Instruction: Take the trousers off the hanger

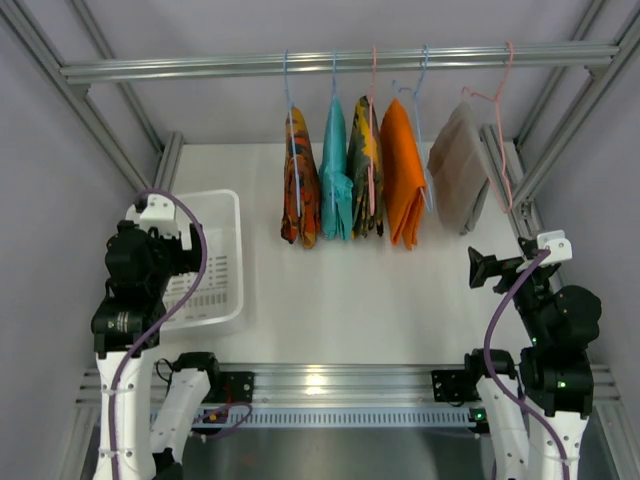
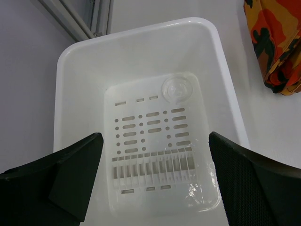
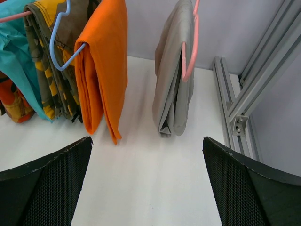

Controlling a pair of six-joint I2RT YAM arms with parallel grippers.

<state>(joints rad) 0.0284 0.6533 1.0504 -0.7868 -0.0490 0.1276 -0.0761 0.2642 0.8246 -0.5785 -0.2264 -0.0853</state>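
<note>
Nothing of the task is done yet, as far as the views show. In the top view five folded garments hang in a row from the metal rail [image 1: 200, 68] across the upper part of the frame, each on its own wire hanger [image 1: 288, 90].

The patterned trousers [image 1: 300, 185], in orange, red, yellow and brown, are the leftmost of the row. The teal trousers [image 1: 336, 185] hang just beside them on their right. Further right come a camouflage garment [image 1: 364, 165], a plain orange garment [image 1: 403, 175] and, slightly apart, a grey-beige garment [image 1: 460, 170]. None has come off its hanger, and nothing lies on the white table [image 1: 350, 300].

The white basket [image 1: 222, 215] sits at the left of the top view with nothing in it. The left wrist view looks into it at a slant and shows its empty slotted floor.

The left gripper [image 2: 155, 136] hangs over that basket with its fingers spread wide and nothing between them. The patterned trousers show in the upper right corner of its view, well apart from it. The right gripper [image 3: 146, 139] is likewise spread wide and holds nothing. It faces the orange and grey-beige garments from well above the table, touching neither.

What is left is the whole job: reaching a pair, sliding it off its hanger, and probably dropping it in the basket.
</note>
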